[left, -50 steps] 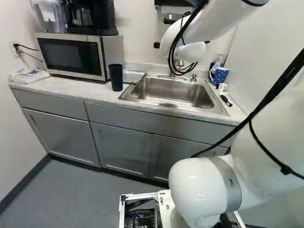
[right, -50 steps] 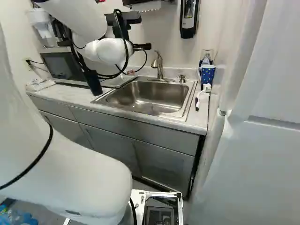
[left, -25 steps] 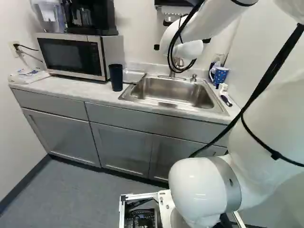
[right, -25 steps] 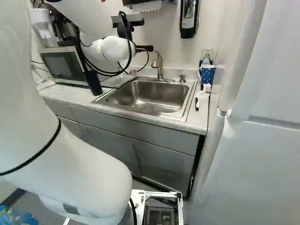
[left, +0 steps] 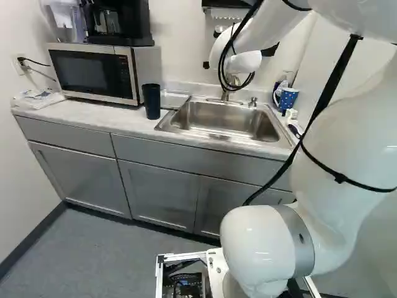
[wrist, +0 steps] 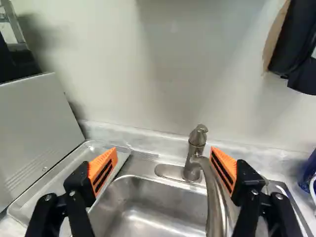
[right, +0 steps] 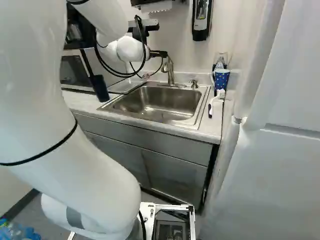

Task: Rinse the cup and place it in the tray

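Note:
My gripper [right: 159,54] is up by the faucet [right: 168,69], partly hidden by the wrist. In the wrist view the gripper [wrist: 163,167] stands wide open, nothing gripped, its orange pads on either side of the sink's back edge; the faucet [wrist: 196,160] rises near one pad. A dark blue cup [left: 151,101] stands upright on the counter between microwave and sink. A blue dotted mug [left: 287,99] with a white handle is at the sink's other side; part of this mug [wrist: 310,173] shows in the wrist view. The clear tray [wrist: 69,170] lies beside the sink [left: 226,121].
A microwave [left: 93,71] with a coffee maker [left: 118,23] on top stands on the counter [left: 93,115]. A brush [right: 216,102] lies by the dotted mug. A dispenser [right: 201,20] hangs on the wall. A white door [right: 285,165] is close at the right of the right base view.
The arm's large links have swung leftward in the left base view and rightward in the right one. The wrist and gripper have shifted slightly toward the faucet. Cup, mug and base have not moved.

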Available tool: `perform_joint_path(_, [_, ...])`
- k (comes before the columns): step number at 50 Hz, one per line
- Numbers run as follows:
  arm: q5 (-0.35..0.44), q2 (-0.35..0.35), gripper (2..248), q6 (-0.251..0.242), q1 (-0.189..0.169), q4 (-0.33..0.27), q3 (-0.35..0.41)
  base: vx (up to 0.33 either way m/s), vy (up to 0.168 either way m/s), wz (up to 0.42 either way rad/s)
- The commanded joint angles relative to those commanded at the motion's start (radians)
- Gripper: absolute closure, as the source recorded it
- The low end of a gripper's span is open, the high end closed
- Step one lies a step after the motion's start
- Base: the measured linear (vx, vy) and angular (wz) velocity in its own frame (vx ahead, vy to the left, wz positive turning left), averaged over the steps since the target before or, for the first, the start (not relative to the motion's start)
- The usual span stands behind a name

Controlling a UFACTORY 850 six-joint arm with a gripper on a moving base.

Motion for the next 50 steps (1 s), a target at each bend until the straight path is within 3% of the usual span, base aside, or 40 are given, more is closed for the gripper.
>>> perform_joint_path(32, [-0.047, -0.148, 3, 0.0, 0.001, 0.0, -0.154, 0.0, 0.0, 0.0])
perform_joint_path(50, [-0.021, -0.173, 3, 0.0, 0.002, 0.0, -0.181, 0.0, 0.0, 0.0])
